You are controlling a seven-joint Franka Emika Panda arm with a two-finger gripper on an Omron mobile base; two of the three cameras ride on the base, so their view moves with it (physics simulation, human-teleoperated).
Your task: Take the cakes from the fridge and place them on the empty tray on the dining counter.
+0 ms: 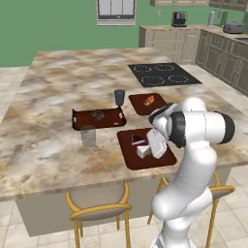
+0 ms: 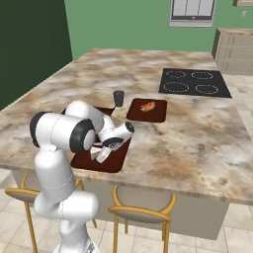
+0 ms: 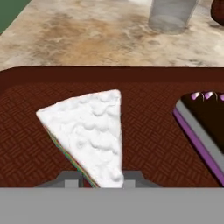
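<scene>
Left base view: the arm rises at lower right and bends over the empty tray (image 1: 127, 151), a flat dark red-brown rectangle at the near edge of the dining counter (image 1: 58, 77), centre of frame. The white cake (image 1: 142, 151) sits at tray level beside the hand, and the dark cake (image 1: 138, 141) lies just above it in the frame.

Right base view: the gripper (image 2: 101, 154) is at centre left, low over the tray, with the slice between its tips.

Hand view: the white wedge fills centre left, its frosting rippled, coloured layers along its lower edge. The fingertips (image 3: 70, 180) are clamped on its narrow end. The dark slice, purple-edged, lies at the right edge on the woven-textured tray floor.

Risk: the frosting looks soft. If the jaws part while the wedge is not fully seated, it may tip. A sideways retreat could drag it into the dark slice nearby.
</scene>
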